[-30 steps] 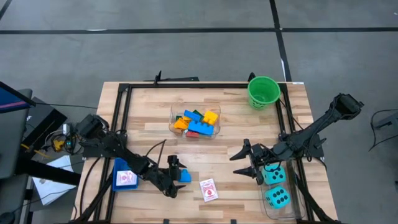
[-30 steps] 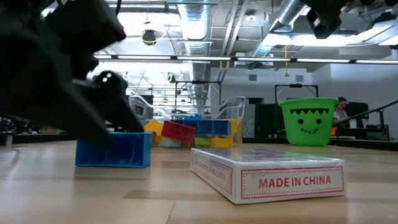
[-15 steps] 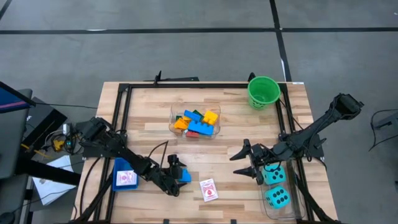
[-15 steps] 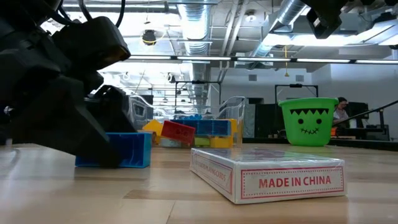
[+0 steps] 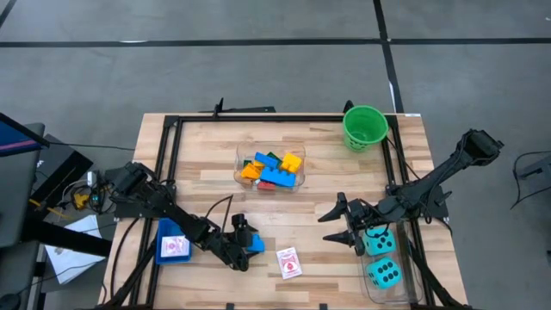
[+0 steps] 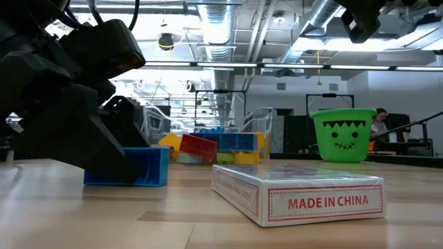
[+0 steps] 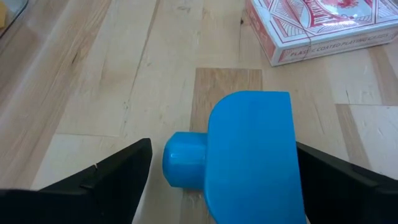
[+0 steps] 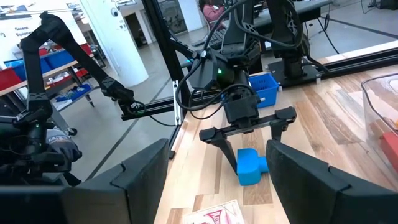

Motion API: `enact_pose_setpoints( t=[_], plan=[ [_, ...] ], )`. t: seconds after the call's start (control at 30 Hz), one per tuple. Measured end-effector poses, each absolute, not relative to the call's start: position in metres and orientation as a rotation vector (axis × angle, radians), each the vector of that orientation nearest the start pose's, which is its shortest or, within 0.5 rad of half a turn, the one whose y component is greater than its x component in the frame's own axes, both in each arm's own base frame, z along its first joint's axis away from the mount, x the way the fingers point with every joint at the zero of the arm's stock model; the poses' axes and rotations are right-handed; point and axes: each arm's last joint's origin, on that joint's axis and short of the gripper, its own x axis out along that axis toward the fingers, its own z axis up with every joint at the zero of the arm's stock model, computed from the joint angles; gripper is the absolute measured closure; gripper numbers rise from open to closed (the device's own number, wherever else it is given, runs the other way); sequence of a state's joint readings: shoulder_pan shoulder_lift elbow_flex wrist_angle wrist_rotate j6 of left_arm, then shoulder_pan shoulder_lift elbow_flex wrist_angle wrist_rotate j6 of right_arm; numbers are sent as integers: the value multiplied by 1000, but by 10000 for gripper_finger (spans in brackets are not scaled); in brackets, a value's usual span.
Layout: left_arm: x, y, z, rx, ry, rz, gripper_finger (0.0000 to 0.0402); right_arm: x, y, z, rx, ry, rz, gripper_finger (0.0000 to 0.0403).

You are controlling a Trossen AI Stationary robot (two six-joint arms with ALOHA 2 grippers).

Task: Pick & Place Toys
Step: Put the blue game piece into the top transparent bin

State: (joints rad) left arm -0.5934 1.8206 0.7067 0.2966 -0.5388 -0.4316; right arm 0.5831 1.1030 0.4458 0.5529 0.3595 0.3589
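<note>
Left gripper (image 7: 214,180) straddles a blue brick (image 7: 249,155) near the tabletop's front edge, fingers spread, not gripping. Card box (image 6: 297,194) beside it reads "MADE IN CHINA". Right gripper (image 5: 337,226) hangs apart-fingered, empty, near the right edge beside teal dice (image 5: 379,243).

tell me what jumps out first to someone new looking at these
The left hand near the table's front edge, its fingers straddling a blue brick. Beside it lies a red-and-white card box, and mid-table a clear tub holds bright bricks.
</note>
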Motion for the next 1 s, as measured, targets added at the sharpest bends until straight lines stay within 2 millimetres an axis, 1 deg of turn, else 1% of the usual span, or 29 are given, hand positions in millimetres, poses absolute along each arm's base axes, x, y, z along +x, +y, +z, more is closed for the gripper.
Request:
enact_pose_setpoints(
  t=[0.27,0.47,0.67,0.9,1.0],
  plan=[
    [266,-162,99,21,676,95,77,194,116,227,317,133,207,143],
    [269,-164,103,-7,629,82,104,194,116,227,317,134,207,143],
    [274,-163,107,12,582,64,129,194,116,227,317,133,207,143],
    [279,-156,108,7,577,85,133,194,116,227,317,133,207,143],
    [282,-152,113,32,550,88,133,194,116,227,317,133,207,143]
  ],
)
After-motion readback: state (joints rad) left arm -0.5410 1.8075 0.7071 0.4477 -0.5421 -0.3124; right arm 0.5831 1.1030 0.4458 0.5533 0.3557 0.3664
